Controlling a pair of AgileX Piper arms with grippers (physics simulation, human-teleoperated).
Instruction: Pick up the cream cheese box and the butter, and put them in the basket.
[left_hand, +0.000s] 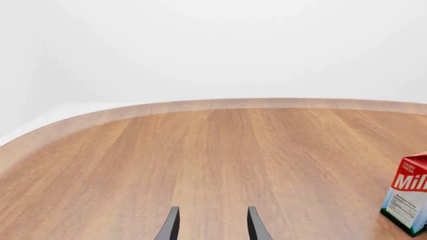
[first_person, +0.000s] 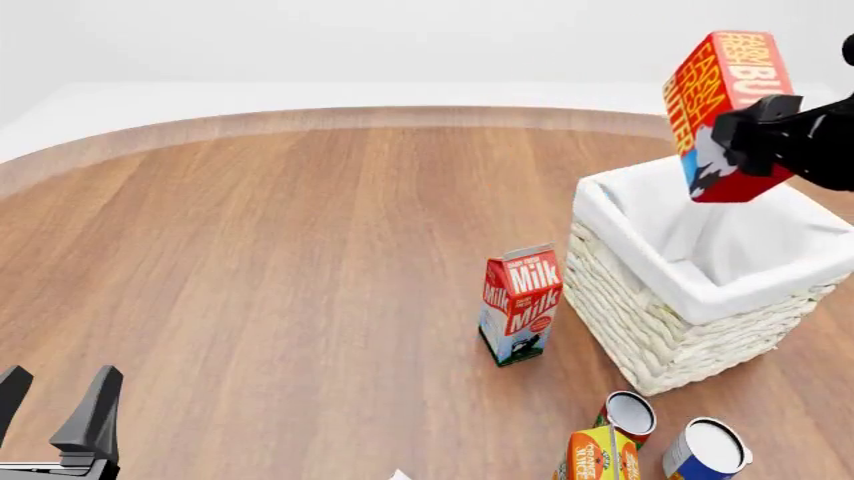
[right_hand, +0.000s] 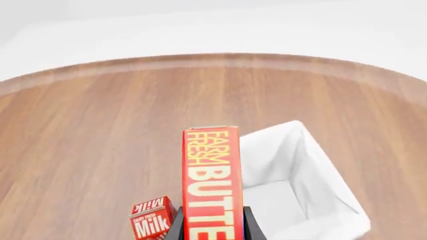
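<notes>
My right gripper is shut on the butter, a red-and-orange carton, and holds it tilted in the air over the far right part of the basket. In the right wrist view the butter stands between my fingers, above the basket's white lining. My left gripper is open and empty, low at the near left of the table. Its fingers point over bare wood. No cream cheese box shows in any view.
A red Milk carton stands just left of the basket; it also shows in the left wrist view and the right wrist view. Two cans and a small orange carton stand in front of the basket.
</notes>
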